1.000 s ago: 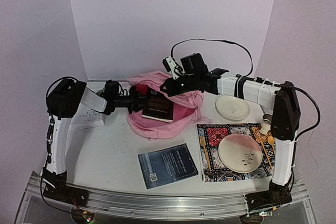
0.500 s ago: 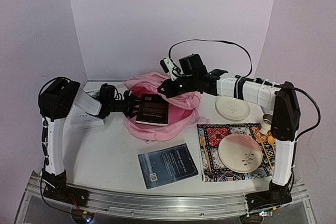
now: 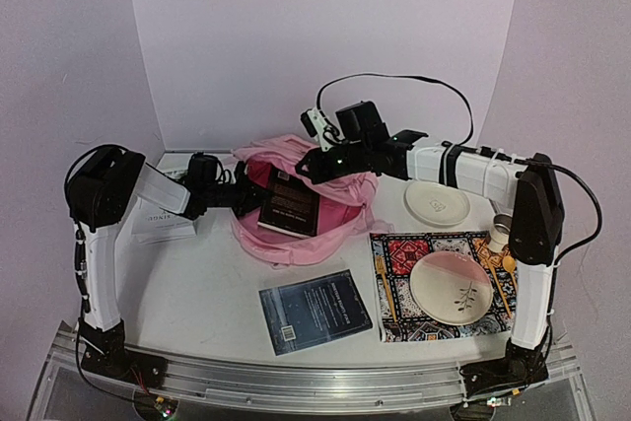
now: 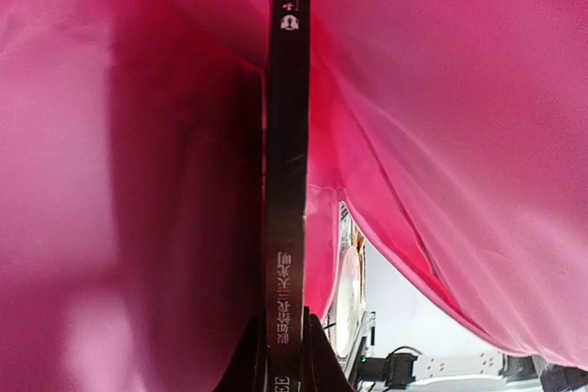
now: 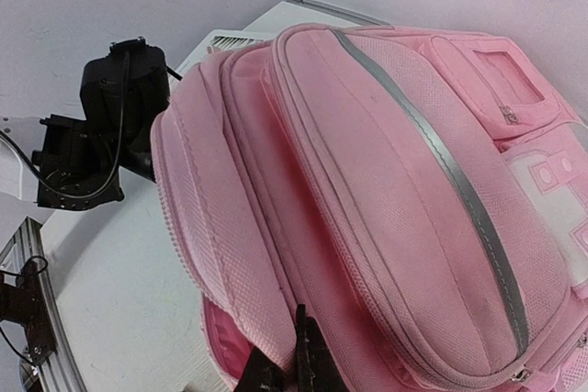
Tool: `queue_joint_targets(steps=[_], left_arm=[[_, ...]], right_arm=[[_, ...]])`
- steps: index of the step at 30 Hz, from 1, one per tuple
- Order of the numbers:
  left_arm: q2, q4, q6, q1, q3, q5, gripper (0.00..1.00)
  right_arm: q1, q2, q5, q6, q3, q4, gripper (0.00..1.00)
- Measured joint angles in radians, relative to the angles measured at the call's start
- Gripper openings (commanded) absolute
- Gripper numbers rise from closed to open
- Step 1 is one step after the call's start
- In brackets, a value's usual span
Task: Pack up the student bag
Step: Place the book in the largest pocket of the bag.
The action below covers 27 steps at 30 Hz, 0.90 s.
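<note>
White table (image 3: 207, 293), pink student bag (image 3: 296, 242), dark book (image 3: 315, 311), patterned placemat (image 3: 394, 253), white plate (image 3: 437, 202), white booklet (image 3: 163, 222)

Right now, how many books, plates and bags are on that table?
Books: 3 (black book in the bag's mouth, dark blue book, white book)
Plates: 2 (white plate, pink-and-white plate)
Bags: 1 (pink backpack)
Total: 6

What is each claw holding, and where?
Left gripper clamps the thin dark book by its near edge; right gripper pinches the pink fabric backpack at its opening rim.
</note>
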<state>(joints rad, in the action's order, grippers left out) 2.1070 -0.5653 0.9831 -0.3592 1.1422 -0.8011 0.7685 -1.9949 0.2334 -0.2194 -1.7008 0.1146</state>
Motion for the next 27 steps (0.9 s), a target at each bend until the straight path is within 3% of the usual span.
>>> queue_joint_targets(steps=[11, 15, 27], left_arm=[[0.033, 0.048, -0.037, -0.001, 0.120, 0.012, 0.01], [0.083, 0.048, -0.019, -0.003, 0.193, 0.018, 0.29], [0.092, 0.037, 0.000, 0.025, 0.133, 0.212, 0.73]], right_arm=[[-0.003, 0.000, 0.004, -0.007, 0.000, 0.020, 0.00], [-0.006, 0.001, 0.002, -0.011, 0.005, 0.030, 0.00], [0.002, 0.002, -0.008, -0.014, 0.019, 0.019, 0.00]])
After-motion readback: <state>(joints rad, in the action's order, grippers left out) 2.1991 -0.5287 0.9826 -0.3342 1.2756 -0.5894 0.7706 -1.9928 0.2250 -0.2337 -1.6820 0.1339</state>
